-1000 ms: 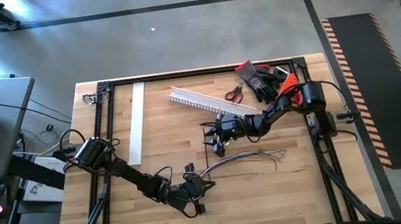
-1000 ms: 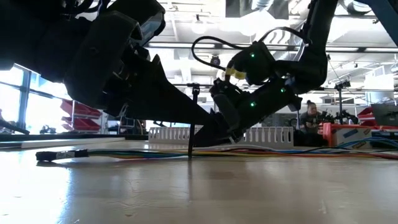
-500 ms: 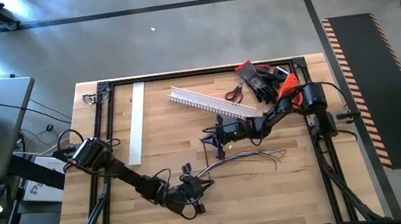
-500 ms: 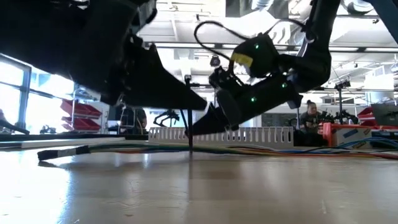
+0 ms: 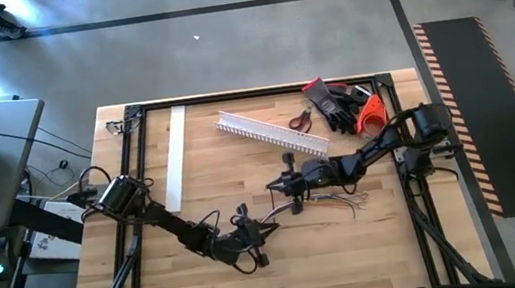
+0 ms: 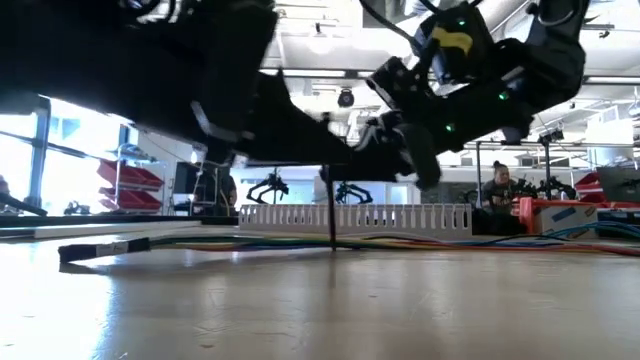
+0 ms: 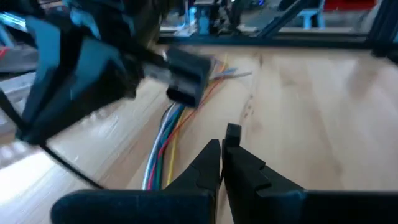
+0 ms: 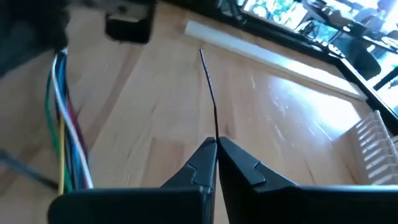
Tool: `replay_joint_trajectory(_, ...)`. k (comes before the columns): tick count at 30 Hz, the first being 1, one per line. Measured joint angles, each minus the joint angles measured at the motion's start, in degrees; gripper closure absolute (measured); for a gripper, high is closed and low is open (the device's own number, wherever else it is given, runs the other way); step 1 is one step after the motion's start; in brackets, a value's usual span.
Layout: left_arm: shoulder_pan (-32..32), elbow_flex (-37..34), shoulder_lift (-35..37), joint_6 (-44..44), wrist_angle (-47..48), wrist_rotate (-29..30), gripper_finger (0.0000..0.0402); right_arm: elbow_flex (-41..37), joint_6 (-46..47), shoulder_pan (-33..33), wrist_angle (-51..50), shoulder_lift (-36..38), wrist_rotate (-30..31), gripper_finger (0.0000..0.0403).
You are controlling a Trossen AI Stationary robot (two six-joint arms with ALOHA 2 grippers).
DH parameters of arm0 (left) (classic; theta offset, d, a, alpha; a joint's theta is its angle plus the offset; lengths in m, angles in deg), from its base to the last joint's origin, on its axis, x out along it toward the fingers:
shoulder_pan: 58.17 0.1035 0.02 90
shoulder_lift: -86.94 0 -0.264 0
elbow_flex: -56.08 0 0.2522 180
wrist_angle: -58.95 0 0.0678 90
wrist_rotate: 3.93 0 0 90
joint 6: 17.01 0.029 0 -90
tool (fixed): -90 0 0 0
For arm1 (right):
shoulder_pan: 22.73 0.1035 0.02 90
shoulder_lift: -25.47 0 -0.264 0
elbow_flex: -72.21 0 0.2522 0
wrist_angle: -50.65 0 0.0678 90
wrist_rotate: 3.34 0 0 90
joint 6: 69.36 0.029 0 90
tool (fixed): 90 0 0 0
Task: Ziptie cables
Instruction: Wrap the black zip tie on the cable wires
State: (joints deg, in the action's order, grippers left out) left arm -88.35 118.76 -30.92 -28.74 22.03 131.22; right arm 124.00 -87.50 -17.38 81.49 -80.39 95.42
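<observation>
Item, lower centre-left of the high view: left gripper, fingers pressed together on a thin black zip tie, just beside the near end of the cables.

Item, centre: cables lying flat on the table, loose ends splaying toward the right.

Item, centre-right: right gripper, pinched shut on the same thin black zip tie.

Risk, in our judgement: the tie is springy and held by both grippers, so it may twist or slip free; unsecured wires could spread while we thread it.

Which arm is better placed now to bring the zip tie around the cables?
Right, probably. The right gripper is shut on the zip tie, beside the cables. The left gripper is shut on it too.
</observation>
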Motion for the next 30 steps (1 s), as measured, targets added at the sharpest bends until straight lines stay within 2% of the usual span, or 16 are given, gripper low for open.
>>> replay_joint_trajectory(4,2.5,0.0,-1.9,2.9,-6.1,-4.7,0.0402,-1.1,-1.5,0.8,-3.6,0.8,1.7,0.0403)
replay_joint_trajectory(7,4.1,0.0,-2.2,2.6,-6.7,-7.3,0.0402,-2.5,-1.0,1.7,-3.9,1.9,4.4,0.0403)
replay_joint_trajectory(10,4.8,0.0,-2.3,1.9,-6.6,-7.9,0.0402,-4.6,0.2,3.2,-3.0,3.4,6.2,0.0403)
replay_joint_trajectory(15,4.8,0.0,-2.3,0.9,-6.7,-7.8,0.0402,-6.2,-1.2,8.1,-2.9,3.9,15.8,0.0403)
replay_joint_trajectory(21,4.8,-0.1,-1.9,-1.5,-6.2,-8.6,0.0402,-6.0,-3.3,10.3,-2.8,4.0,21.9,0.0403)
replay_joint_trajectory(25,4.7,-0.1,1.9,-0.4,1.7,-10.1,0.0398,-7.1,-1.2,8.6,-2.8,4.0,21.9,0.0403)
replay_joint_trajectory(30,4.3,1.5,11.3,0.3,22.3,-14.4,0.0358,-7.7,0.2,7.0,-2.8,4.0,17.3,0.0403)
